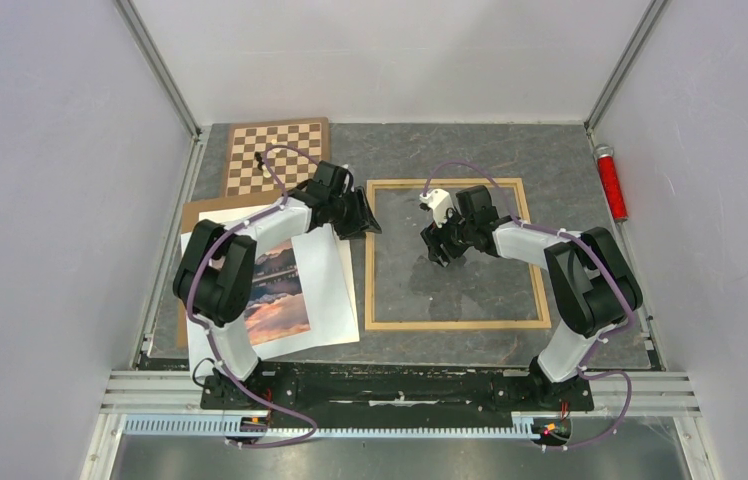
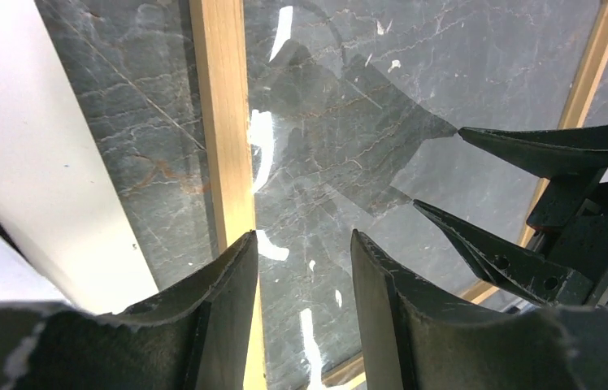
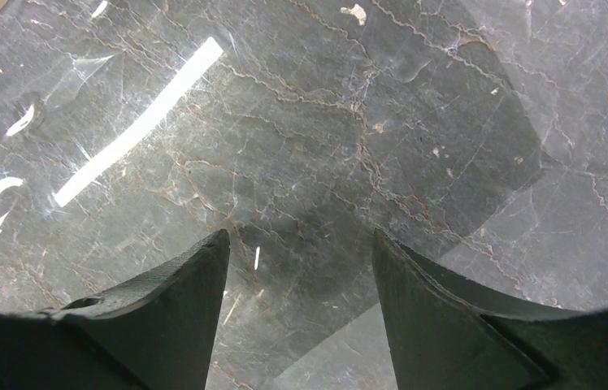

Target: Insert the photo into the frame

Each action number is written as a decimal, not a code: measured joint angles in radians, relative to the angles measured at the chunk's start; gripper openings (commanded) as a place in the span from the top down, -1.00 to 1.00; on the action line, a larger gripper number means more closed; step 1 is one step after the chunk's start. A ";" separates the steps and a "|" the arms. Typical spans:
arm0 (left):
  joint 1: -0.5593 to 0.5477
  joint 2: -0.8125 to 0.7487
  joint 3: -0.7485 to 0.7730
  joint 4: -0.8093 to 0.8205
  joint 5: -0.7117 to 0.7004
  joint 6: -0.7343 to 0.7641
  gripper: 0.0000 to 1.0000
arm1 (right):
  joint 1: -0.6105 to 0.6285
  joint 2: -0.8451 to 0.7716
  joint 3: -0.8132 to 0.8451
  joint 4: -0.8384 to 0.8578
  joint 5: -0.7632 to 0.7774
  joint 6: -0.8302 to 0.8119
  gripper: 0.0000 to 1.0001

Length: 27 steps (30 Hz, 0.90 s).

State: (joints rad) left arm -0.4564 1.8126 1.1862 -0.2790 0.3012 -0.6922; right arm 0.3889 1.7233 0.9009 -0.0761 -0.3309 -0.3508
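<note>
Two black claws hang over a dark grey marbled counter [image 1: 550, 150], both near a thin rectangular frame [image 1: 455, 324] of light natural wood that lies flat at its middle. The left claw [image 1: 360, 222] sits above the frame's left rail, close to the far left corner. In the left wrist view its fingers [image 2: 219, 309] stand moderately apart with nothing between them, and the wooden rail runs beneath the left one. The right claw [image 1: 442, 255] is inside the frame's border, toward the far half, with its jaws spread wide and empty over the glossy surface there, which catches bright streaks of light.

A rectangular photo [image 1: 278, 300] of a mountain lake under an orange-pink sky lies outside the frame, to its left, and is partly hidden by the left arm. It rests on plain white sheets [image 1: 335, 280] whose right edge comes just beside the frame's left rail. A plain brown backing board [image 1: 198, 212] shows from under those sheets at the far left. Beyond it, at the back of the counter, lies a checkered wooden chessboard [image 1: 277, 155]. A red cylinder [image 1: 610, 185] lies along the right edge, well apart from the frame.
</note>
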 measured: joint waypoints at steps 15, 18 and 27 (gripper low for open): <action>0.002 0.014 0.068 -0.072 -0.083 0.131 -0.05 | 0.000 0.000 0.000 0.000 0.006 0.000 -0.38; 0.002 0.016 0.068 -0.090 -0.081 0.146 -0.04 | 0.000 0.000 0.000 0.000 0.014 0.000 -0.38; -0.011 0.018 0.067 -0.108 -0.058 0.188 -0.04 | 0.000 -0.005 -0.009 0.000 0.019 -0.002 -0.38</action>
State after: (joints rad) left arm -0.4671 1.8301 1.2533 -0.3874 0.2436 -0.5037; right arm 0.3889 1.7187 0.8921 -0.0765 -0.3122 -0.3531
